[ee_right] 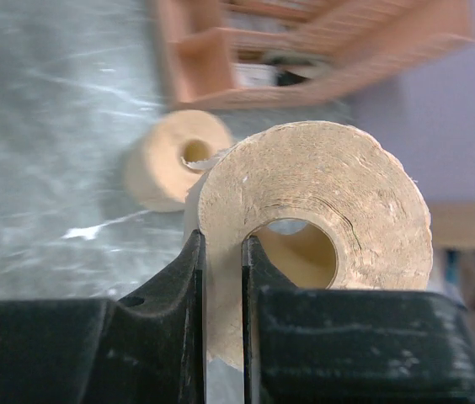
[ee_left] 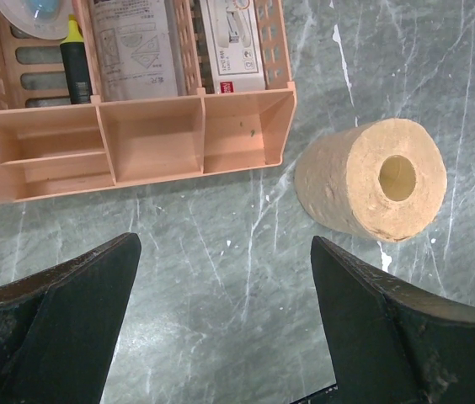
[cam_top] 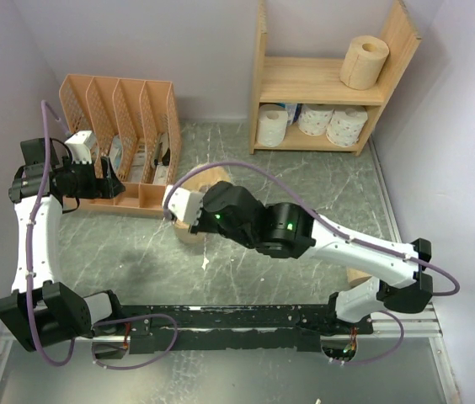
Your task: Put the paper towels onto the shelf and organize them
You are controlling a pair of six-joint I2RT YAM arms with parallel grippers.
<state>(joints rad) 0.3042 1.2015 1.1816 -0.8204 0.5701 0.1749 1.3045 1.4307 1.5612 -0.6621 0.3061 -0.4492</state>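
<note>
My right gripper (ee_right: 221,240) is shut on the wall of a tan paper towel roll (ee_right: 330,194). One finger is inside the hollow core and the other is against the outer side. A second tan roll (ee_right: 166,160) (ee_left: 372,181) stands upright on the table near the organizer's corner. My left gripper (ee_left: 221,244) hangs open over bare table to the left of that roll, holding nothing. The wooden shelf (cam_top: 301,80) stands at the back right. It has one tan roll (cam_top: 364,61) on the upper tier and three white rolls (cam_top: 315,119) on the lower tier.
An orange-pink file organizer (cam_top: 120,101) (ee_left: 149,139) holding a highlighter and packets stands at the back left, just ahead of my left gripper. Walls close in on both sides. A tan shape (cam_top: 357,276) shows partly under my right forearm.
</note>
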